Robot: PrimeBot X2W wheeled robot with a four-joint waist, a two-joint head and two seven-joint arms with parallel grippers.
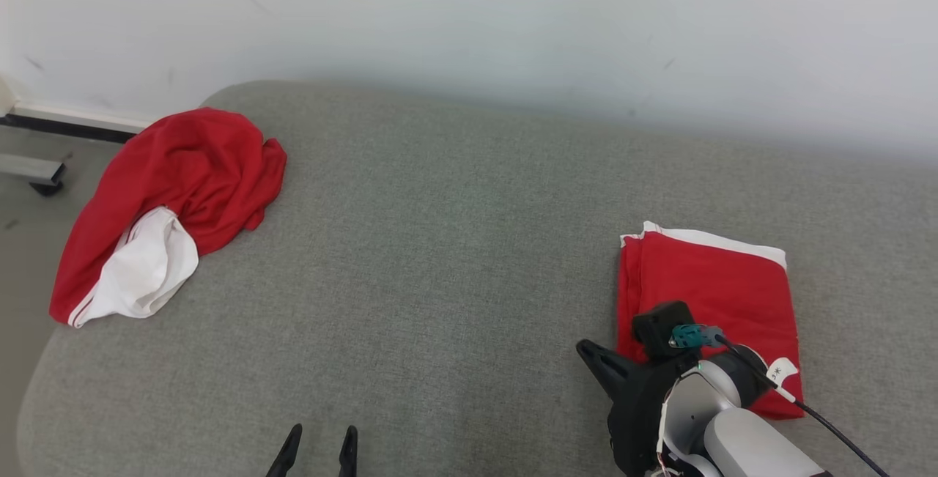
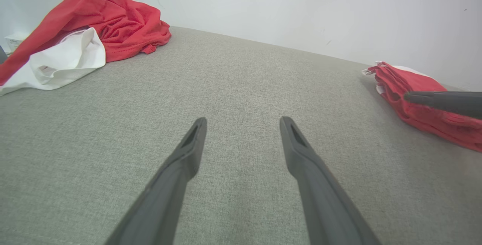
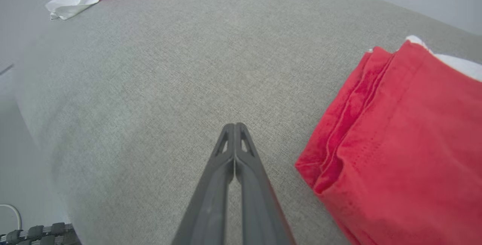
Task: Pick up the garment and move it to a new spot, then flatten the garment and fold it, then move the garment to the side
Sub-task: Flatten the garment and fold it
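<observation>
A plain white wall stands behind the counter, which has a grey woven cover and rounded corners. At the left a grey floor shows, with a dark strip along the wall's foot.

Two red-and-white cloth garments lie on one grey fabric-covered desk: a crumpled garment at the desk's far left corner, a folded garment near its right side. Two dark long-fingered hands: left hand, right hand.
</observation>
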